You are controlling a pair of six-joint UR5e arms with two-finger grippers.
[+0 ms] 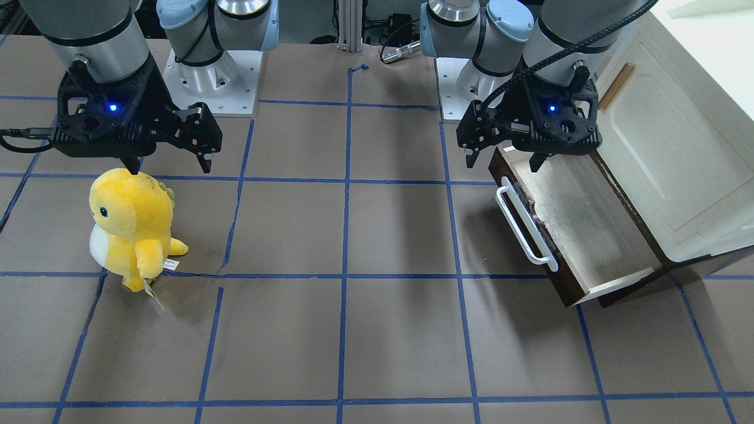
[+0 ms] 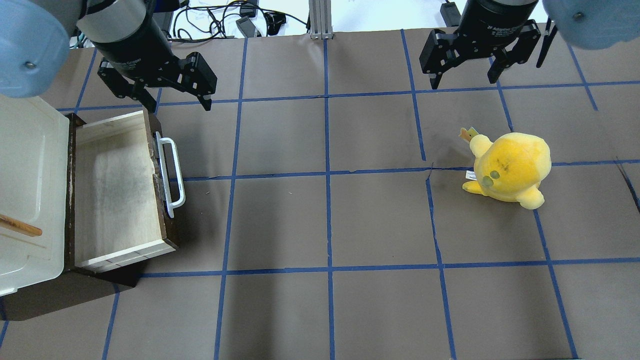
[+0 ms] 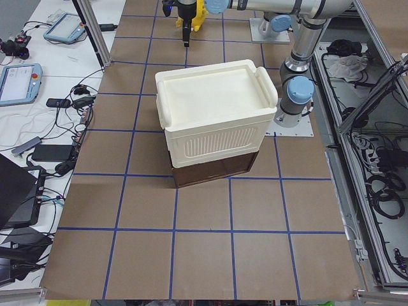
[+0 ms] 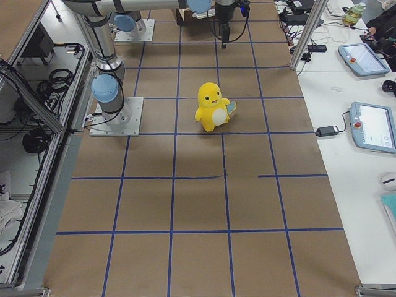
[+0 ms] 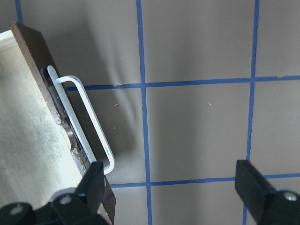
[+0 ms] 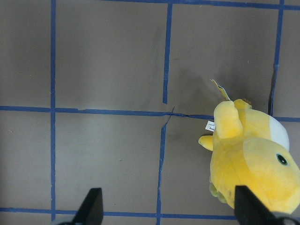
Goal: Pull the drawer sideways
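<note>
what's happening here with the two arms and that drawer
The dark brown drawer stands pulled out sideways from under the cream-white cabinet. The left gripper hangs open near one end of the drawer's white bar handle and grips nothing. The right gripper is open too, up beside a yellow plush toy without touching it.

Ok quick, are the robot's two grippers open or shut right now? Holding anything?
Left gripper: open, holding nothing, near the drawer.
Right gripper: open, holding nothing.
</note>
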